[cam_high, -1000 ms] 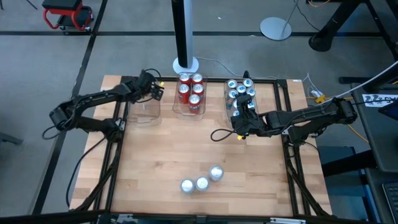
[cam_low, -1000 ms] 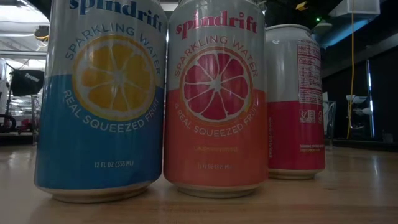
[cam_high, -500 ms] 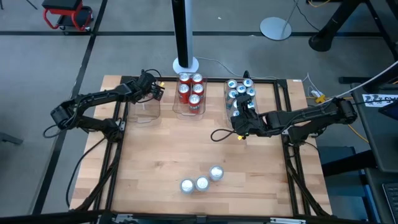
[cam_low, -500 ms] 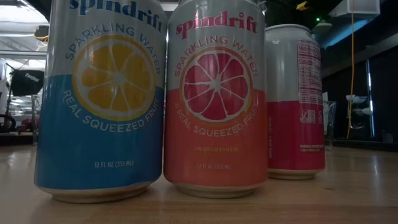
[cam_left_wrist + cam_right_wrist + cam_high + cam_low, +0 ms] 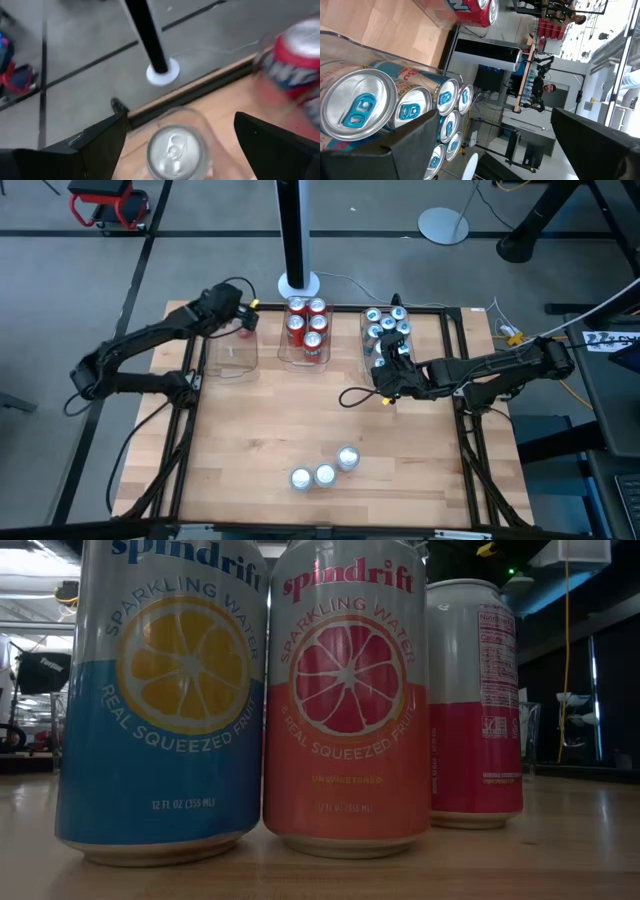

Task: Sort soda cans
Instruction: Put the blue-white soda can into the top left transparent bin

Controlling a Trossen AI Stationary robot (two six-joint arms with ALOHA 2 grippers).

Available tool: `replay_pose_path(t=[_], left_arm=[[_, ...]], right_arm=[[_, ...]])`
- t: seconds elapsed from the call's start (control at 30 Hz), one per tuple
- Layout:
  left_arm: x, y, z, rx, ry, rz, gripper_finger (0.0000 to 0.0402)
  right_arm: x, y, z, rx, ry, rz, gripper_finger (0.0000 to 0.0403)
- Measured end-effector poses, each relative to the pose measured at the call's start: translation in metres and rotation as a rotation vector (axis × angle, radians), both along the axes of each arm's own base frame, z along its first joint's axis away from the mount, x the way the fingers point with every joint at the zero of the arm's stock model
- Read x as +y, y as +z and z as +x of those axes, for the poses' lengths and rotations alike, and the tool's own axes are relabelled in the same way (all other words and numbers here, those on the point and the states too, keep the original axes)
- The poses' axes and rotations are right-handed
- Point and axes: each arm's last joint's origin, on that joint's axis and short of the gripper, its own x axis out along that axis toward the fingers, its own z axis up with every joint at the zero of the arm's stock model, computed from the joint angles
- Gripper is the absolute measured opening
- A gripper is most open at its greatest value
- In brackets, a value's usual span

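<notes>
1. Left gripper (image 5: 243,322): fingers spread, holding nothing, above one silver-topped can (image 5: 176,151) standing in the left clear tray (image 5: 231,358).
2. Right gripper (image 5: 392,363): fingers spread, empty, at the near end of the right tray (image 5: 364,340).
3. Right tray: blue-tabbed cans (image 5: 388,324); about seven visible, rest hidden under gripper.
4. Middle tray (image 5: 281,352): five red cans (image 5: 307,326).
5. Table (image 5: 260,430) front: three loose cans (image 5: 325,473).
6. Low view: one blue, two pink; nearer two's tops cut off.

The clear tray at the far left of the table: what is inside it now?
The left tray holds one silver-topped can, seen between the open left gripper's fingers. In the high view the left arm covers the tray's far end, so more cans there cannot be excluded.
</notes>
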Motion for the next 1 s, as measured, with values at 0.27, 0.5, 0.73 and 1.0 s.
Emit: replay_pose_path(t=[0.27,0.5,0.73,1.0], left_arm=[[-0.051,0.027,0.026,-0.226,-0.584,-0.059,0.0353],[-0.118,0.03,0.05,-0.287,-0.992,-0.165,0.0354],[-0.18,0.031,0.061,-0.327,-1.242,-0.196,0.0354],[-0.224,0.017,0.07,-0.289,-1.266,-0.213,0.0354]], right_arm=[[0.0,0.0,0.0,0.0,0.0,0.0,0.038],[0.0,0.0,0.0,0.001,0.0,0.0,0.038],[0.0,0.0,0.0,0.0,0.0,0.0,0.038],[0.0,0.0,0.0,0.001,0.0,0.0,0.038]])
